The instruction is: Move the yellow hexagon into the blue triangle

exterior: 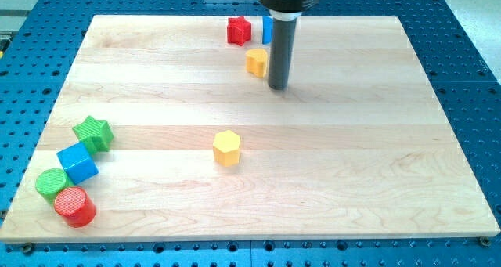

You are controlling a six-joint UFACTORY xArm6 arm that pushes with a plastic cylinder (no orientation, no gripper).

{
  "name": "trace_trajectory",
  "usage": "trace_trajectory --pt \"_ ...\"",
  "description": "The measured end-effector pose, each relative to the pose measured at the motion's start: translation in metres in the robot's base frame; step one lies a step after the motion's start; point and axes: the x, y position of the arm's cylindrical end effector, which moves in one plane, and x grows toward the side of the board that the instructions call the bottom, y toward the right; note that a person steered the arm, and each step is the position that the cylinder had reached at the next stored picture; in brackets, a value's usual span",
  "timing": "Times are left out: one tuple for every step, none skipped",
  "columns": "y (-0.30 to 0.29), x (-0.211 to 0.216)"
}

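A dark rod is standing upright over a pale wooden board (329, 165), its upper end cut off by the view's top edge, w/ my tip (277, 87) resting on the board near the view's top centre. No pincer is showing on this arm; it ends in a plain rod, so there is nothing to read as apart or together.

The rod is hiding most of a blue block (267, 29), presumably the blue triangle; only a thin blue strip is peeking out at the rod's left, so its shape cannot be made out. Just to the view's left of that strip a red star (239, 30) is sitting close to the board's top edge. An orange-yellow block (256, 63) is lying just beside the rod's lower part, at its left; its right side is partly covered by the rod, and whether they are touching cannot be told. Its exact shape is hard to read.

The yellow hexagon (226, 148) is sitting alone near the board's middle, well apart from my tip and towards the view's bottom-left of it, also well apart from the blue strip.

At the view's lower left a cluster is crowding the board's corner: a green star (94, 133), a blue cube (77, 163) just below it, a green cylinder (52, 185) and a red cylinder (75, 206), the last two apparently touching.

The board is lying on a blue perforated table (470, 71). No containers are appearing anywhere.
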Motion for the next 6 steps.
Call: trace_trajectory --pt "-0.013 -0.058" --pt "-0.016 -0.068" --pt "0.001 0.072" --pt "-0.002 0.205" --pt "-0.042 0.212" --pt "-0.081 0.167"
